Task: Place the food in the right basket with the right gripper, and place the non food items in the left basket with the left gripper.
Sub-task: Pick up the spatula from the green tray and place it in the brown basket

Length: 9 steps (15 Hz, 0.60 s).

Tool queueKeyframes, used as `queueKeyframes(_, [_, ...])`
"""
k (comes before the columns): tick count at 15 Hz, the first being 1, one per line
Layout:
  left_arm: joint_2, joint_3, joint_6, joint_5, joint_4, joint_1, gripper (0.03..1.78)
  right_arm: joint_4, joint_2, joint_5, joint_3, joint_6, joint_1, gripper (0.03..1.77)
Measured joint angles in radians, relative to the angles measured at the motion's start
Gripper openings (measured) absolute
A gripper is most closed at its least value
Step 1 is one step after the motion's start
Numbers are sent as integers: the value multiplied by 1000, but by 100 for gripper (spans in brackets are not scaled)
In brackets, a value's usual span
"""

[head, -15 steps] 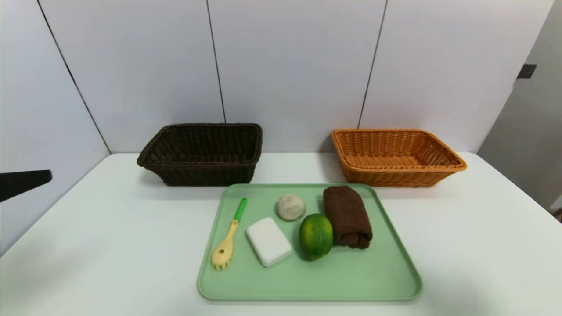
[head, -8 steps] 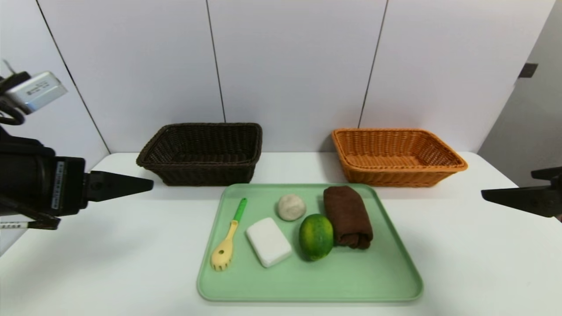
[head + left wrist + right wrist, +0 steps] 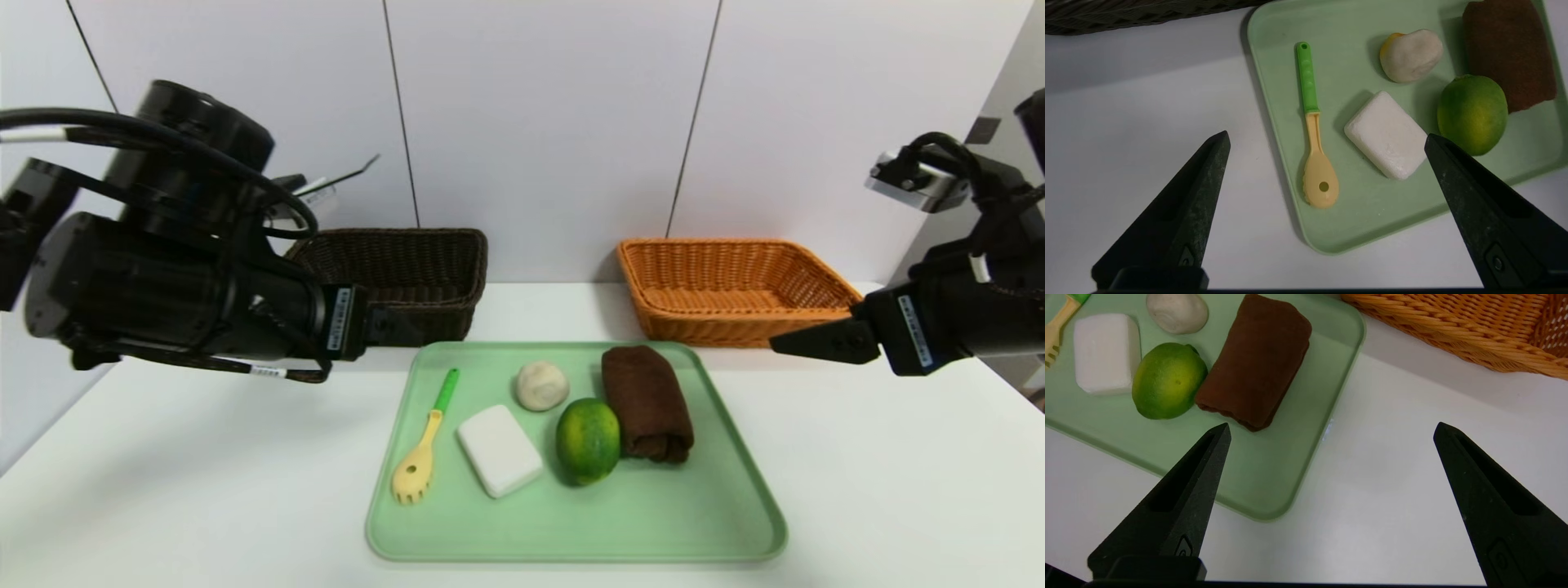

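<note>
On the green tray (image 3: 653, 523) lie a spoon (image 3: 430, 433) with a green handle, a white block (image 3: 500, 449), a pale round bun (image 3: 541, 385), a green citrus fruit (image 3: 587, 439) and a rolled brown towel (image 3: 647, 403). The dark left basket (image 3: 408, 237) and the orange right basket (image 3: 718, 331) stand behind the tray. My left gripper (image 3: 400, 324) hovers open just outside the tray's left edge, with the spoon (image 3: 1312, 130) ahead of it. My right gripper (image 3: 784, 343) hangs open beyond the tray's right edge, near the orange basket. Neither holds anything.
The white table (image 3: 898, 490) ends at a white panel wall behind the baskets. Bare tabletop lies on both sides of the tray and in front of it.
Both arms have swung in from the sides toward the tray: the left from the far left edge, the right from outside the picture. The things on the tray have not moved.
</note>
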Motion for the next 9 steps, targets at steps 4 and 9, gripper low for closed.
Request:
queueKeyframes(4, [122,-30,-19,65,-47,-58,169,-71,50,1,-8,24,19,171])
queueKeyframes(9, [235,-68,-26,102,-49,-84,169,-74,69,1,17,38,21,171])
